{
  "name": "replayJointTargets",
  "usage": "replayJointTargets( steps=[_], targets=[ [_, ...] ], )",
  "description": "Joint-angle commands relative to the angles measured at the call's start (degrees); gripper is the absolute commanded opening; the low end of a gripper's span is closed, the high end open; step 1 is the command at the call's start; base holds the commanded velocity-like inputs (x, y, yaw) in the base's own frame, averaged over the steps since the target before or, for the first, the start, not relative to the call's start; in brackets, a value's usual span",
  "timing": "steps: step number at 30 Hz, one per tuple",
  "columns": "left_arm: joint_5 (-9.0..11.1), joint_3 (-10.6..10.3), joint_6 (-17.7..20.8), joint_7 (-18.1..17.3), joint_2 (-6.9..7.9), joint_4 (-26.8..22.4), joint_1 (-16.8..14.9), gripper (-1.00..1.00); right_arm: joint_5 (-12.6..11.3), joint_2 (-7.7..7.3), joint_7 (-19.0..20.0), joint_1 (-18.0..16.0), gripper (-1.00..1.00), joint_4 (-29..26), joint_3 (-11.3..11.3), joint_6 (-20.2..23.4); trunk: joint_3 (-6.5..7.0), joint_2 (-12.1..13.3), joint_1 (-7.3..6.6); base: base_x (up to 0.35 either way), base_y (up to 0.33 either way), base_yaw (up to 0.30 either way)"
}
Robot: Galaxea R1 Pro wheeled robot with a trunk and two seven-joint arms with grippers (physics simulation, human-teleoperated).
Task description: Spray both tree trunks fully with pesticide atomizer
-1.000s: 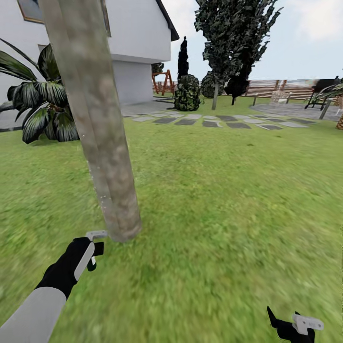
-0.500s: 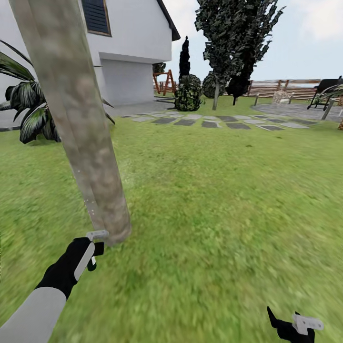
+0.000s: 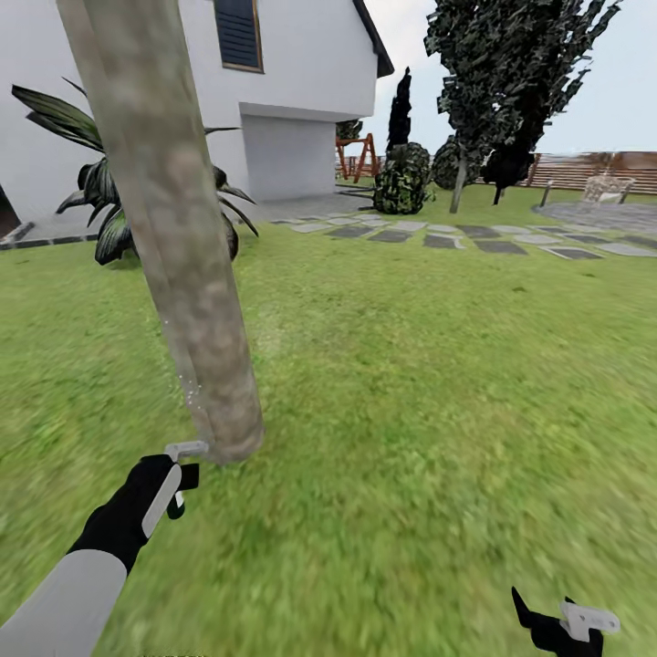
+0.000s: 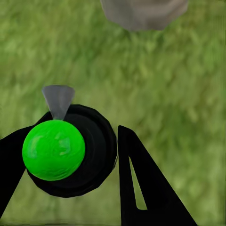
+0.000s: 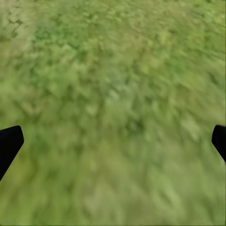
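Observation:
The near tree trunk point(image 3: 187, 274), pale grey-beige and leaning, rises from the grass point(image 3: 411, 392) at the head view's left. My left gripper point(image 3: 180, 481) hangs just in front of its base, shut on the pesticide atomizer point(image 3: 185, 450), whose grey nozzle points at the bark. In the left wrist view the atomizer point(image 4: 54, 149) shows a bright green ball on a black body between my left gripper point(image 4: 70, 143) fingers, with the trunk's foot point(image 4: 143, 12) beyond. A few whitish pesticide specks point(image 3: 189, 388) dot the trunk's left edge. The second tree point(image 3: 516, 73) stands far back right. My right gripper point(image 3: 558, 624) hangs open over grass.
A white house point(image 3: 301, 82) stands behind, with a striped broad-leaved bush point(image 3: 109, 219) behind the trunk. Grey stepping stones point(image 3: 438, 235) cross the lawn toward a slatted wooden fence point(image 3: 584, 169). Dark shrubs point(image 3: 401, 178) grow near the far tree.
The whole view has swung, so house, bush and far tree now sit further right in the picture. Both arms hold the same pose. The atomizer stays in my left gripper.

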Motion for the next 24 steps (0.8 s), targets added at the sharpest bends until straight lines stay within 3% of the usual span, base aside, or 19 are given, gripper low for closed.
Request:
replayJointTargets(
  steps=[1,4,6,8,12,14,15,18,19,20,24],
  targets=[
    [0.0,0.0,0.0,0.0,0.0,0.0,0.0,-1.0,0.0,0.0,0.0,0.0,1.0,0.0,0.0,0.0,0.0,0.0,0.0,0.091,-0.278,0.278],
    [0.0,-0.2,0.0,-0.1,-0.38,0.2,0.0,-1.0,0.0,-0.01,0.0,0.0,1.0,0.0,0.0,0.0,0.0,0.0,0.0,0.028,-0.278,0.278],
    [-0.2,-0.3,-0.1,-0.2,-2.11,0.8,0.0,-1.0,0.0,0.0,0.0,0.0,1.0,0.0,0.0,0.0,0.0,0.0,0.0,0.039,-0.278,0.278],
    [-0.5,-0.6,-1.9,-0.2,-2.88,0.6,0.0,-1.0,0.0,-0.07,0.0,0.0,1.0,-0.1,0.0,0.0,0.0,0.0,0.0,0.046,-0.202,0.278],
    [-0.8,-4.2,-1.8,-0.3,-3.12,0.1,-1.0,-1.0,-0.1,-0.09,0.0,0.0,1.0,-0.1,0.0,0.0,0.0,0.0,0.0,0.005,-0.023,0.272],
    [-0.8,-4.7,-1.7,-0.3,-3.13,0.0,-2.5,-1.0,0.0,-0.09,0.0,0.0,1.0,-0.1,0.0,0.0,0.0,0.0,0.0,0.001,-0.003,0.177],
    [-0.8,-4.9,-0.8,-0.3,-3.1,0.7,-5.8,-1.0,0.0,-0.09,0.0,0.0,1.0,-0.1,0.0,0.0,0.0,0.0,0.0,0.0,-0.001,0.049],
    [-0.8,-5.0,3.7,-0.7,-3.19,0.9,-9.9,-1.0,0.0,-0.09,0.0,0.0,1.0,0.0,0.0,0.0,0.0,0.0,0.0,0.0,0.0,0.015],
    [-0.7,-5.2,5.6,-1.6,-3.27,0.9,-11.5,-1.0,0.0,-0.09,0.0,0.0,1.0,0.0,0.0,0.0,0.0,0.0,0.0,0.0,0.0,0.004],
    [-0.7,-5.2,8.5,-4.9,-3.6,1.0,-14.1,-1.0,0.0,-0.09,0.0,0.0,1.0,0.0,0.0,-0.1,0.0,0.0,0.0,0.0,0.0,0.001],
    [-1.0,-5.3,12.4,-8.7,-1.75,1.1,-16.6,-1.0,0.0,-0.02,0.0,0.0,1.0,0.0,0.0,0.0,0.0,0.0,0.0,0.0,0.0,0.0]
  ],
)
